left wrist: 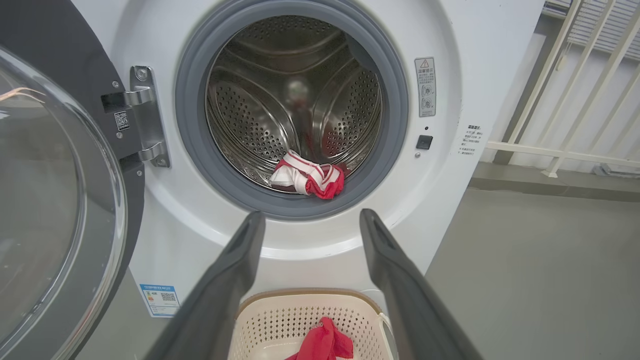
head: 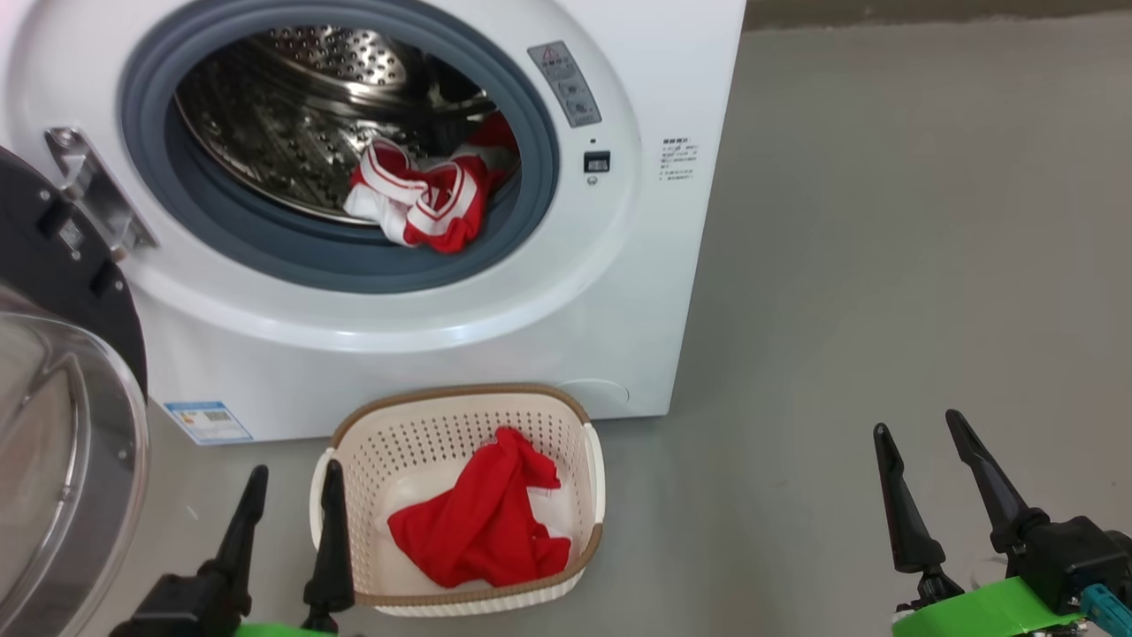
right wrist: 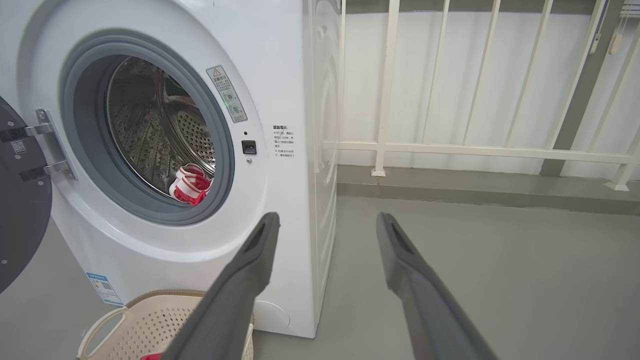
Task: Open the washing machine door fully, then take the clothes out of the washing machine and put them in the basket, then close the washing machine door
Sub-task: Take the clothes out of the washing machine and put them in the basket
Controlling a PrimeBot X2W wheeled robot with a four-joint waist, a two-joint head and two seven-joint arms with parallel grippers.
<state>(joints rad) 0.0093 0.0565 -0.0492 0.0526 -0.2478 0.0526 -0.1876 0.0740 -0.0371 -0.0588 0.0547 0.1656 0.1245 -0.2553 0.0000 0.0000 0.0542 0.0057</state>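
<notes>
Fabric, bright red and crumpled, makes two pieces: one striped garment (head: 416,199) in the round perforated steel drum (head: 265,115) of the white washing machine (head: 442,354), beyond the left pincer (head: 296,467); one plain garment (head: 482,526) in the cream holed plastic basket (head: 460,392), just right of it. The glossy round door (head: 62,442) stands open at its left. The right pincer (head: 917,422) and the left are both spread, empty

Glossy washing machine (head: 619,310); matt plastic basket (head: 416,433)
</notes>
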